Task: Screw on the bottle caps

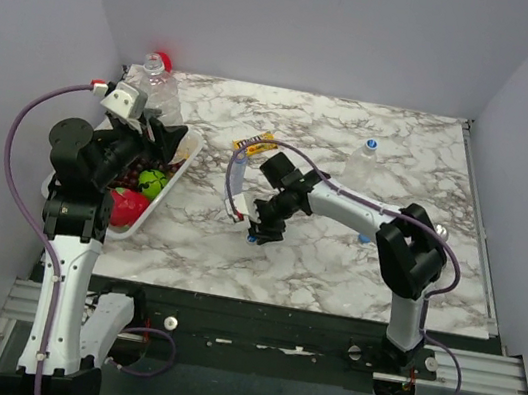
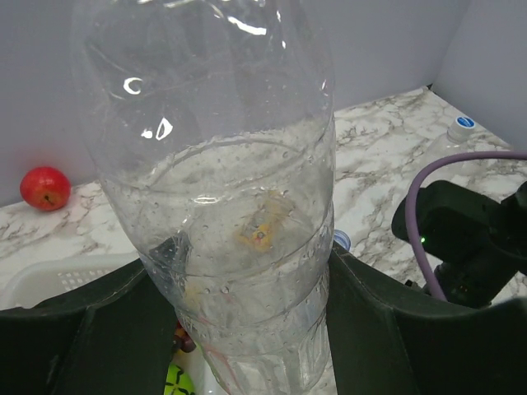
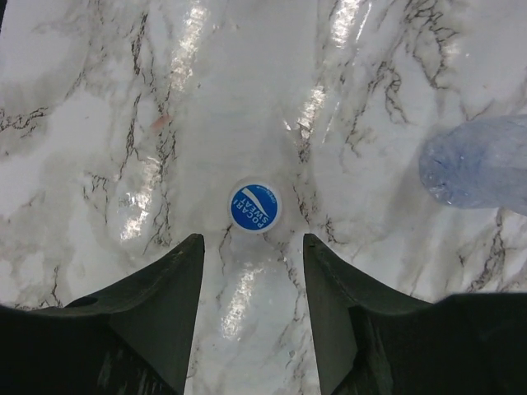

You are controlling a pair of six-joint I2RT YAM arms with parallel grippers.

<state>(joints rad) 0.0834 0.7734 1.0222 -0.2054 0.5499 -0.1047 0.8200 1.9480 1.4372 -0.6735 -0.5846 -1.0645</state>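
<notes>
The left gripper [image 2: 243,280] is clamped on the lower body of a wide, colourless clear plastic bottle [image 2: 230,164], holding it upright at the left rear of the white marble-pattern table [image 1: 335,260], judged so that its neck is steadied for capping. The right gripper [image 3: 251,243] points down at a slant, jaws apart and empty, either side of a small round blue plastic screw cap [image 3: 254,206] lying label-up on the marble, judged an approach for the pick. A slim blue-tinted plastic bottle [image 3: 482,164] sits near, untouched.
</notes>
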